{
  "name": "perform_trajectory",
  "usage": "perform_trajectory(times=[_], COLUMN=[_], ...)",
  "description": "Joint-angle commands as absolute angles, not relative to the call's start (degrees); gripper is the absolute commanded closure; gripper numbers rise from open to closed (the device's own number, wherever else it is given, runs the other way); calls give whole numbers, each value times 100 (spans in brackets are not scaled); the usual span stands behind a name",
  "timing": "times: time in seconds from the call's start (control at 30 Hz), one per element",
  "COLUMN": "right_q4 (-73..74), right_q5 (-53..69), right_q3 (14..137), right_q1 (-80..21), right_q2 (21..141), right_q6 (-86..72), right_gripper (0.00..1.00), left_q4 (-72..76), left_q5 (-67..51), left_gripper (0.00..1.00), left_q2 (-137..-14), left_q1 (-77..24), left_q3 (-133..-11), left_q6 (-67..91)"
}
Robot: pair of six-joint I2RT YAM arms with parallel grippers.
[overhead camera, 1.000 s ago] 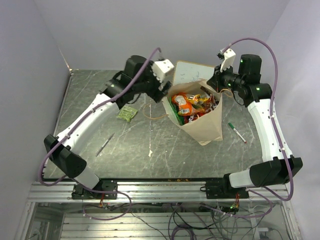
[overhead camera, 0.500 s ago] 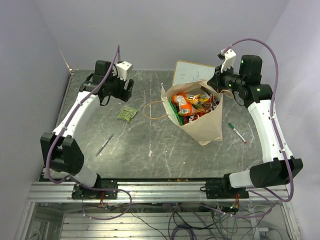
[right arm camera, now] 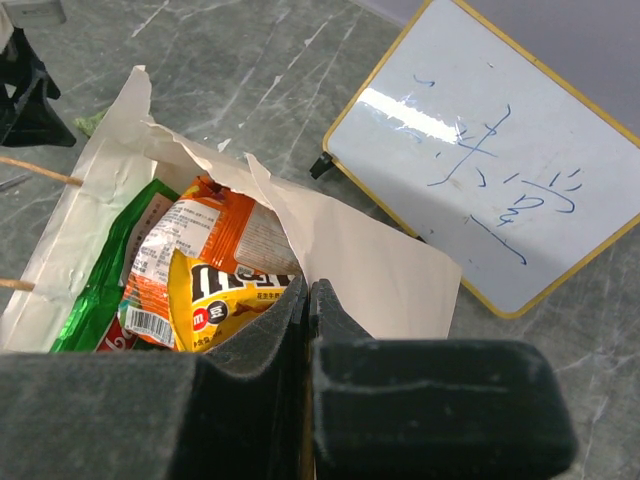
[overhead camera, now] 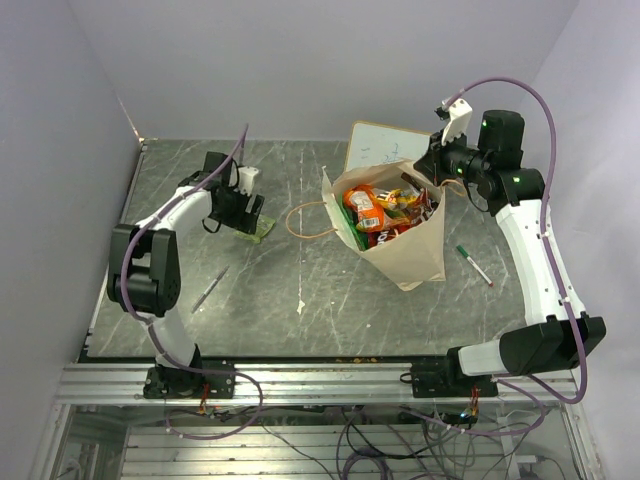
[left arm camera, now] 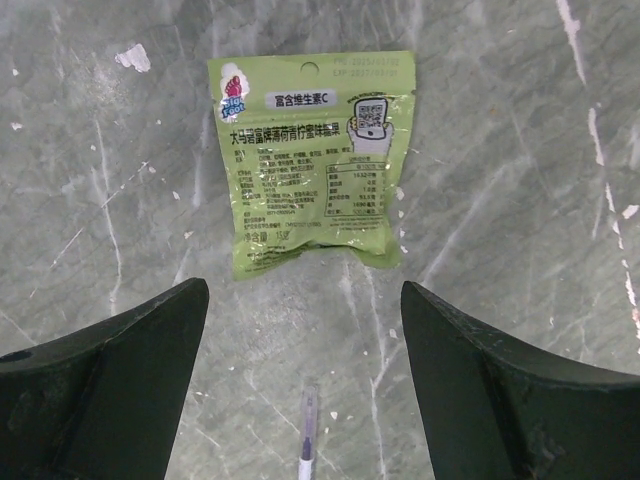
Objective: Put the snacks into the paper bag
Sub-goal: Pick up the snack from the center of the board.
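I'm looking down on a grey-green marbled table [overhead camera: 330, 290], scuffed white in places and boxed in by plain pale walls [overhead camera: 300, 60]. The paper bag [overhead camera: 405, 250] stands right of centre, its mouth open, packed with snacks [overhead camera: 382, 210] in orange, red and green. Well to the bag's left, my left gripper [overhead camera: 248, 212] hangs low over the table. The left wrist view gives me what the overhead can't. The jaws are spread wide, a green packet [left arm camera: 312, 160] lies flat just beyond them with its printed back up, nothing touches it, and a pen tip [left arm camera: 307, 440] pokes in below. The right wrist view shows my right gripper [right arm camera: 308, 300] pinched tight on the bag's rim, with a whiteboard [right arm camera: 490, 170] propped just behind the bag.
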State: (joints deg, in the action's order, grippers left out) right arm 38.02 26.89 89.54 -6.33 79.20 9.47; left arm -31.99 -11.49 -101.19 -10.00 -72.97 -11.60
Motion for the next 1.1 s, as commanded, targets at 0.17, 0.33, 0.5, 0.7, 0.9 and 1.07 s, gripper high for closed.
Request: perform_trajectory(times=[0.17, 0.33, 0.5, 0.7, 0.9, 1.07], right_q4=[3780, 3782, 3780, 3789, 3797, 3800], right_q5=[2793, 2797, 2805, 2815, 2820, 2829], right_q3=[8844, 8847, 8855, 8877, 8877, 8886], right_q1=[-589, -581, -581, -575, -573, -575], right_q2=[7732, 7759, 7793, 7822, 7843, 7853], right_q6=[957, 958, 958, 958, 967, 967], right_gripper=[100, 100, 100, 100, 100, 100], left_q4=[-2968, -2881, -2835, -2960, -3035, -3026], left_q5=[-1342, -1438, -1177, -904, -686, -423], left_gripper=[12, 9, 9, 17, 23, 27], left_q2=[-10669, -10709, -10725, -10928, -11138, -11218], left_q1=[-1000, -1062, -1295, -1509, -1668, -1743], left_q3=[-7593, -7660, -7682, -7892, -7951, -7897], left_q6=[-1375, -1384, -1542, -1705, -1824, -1922])
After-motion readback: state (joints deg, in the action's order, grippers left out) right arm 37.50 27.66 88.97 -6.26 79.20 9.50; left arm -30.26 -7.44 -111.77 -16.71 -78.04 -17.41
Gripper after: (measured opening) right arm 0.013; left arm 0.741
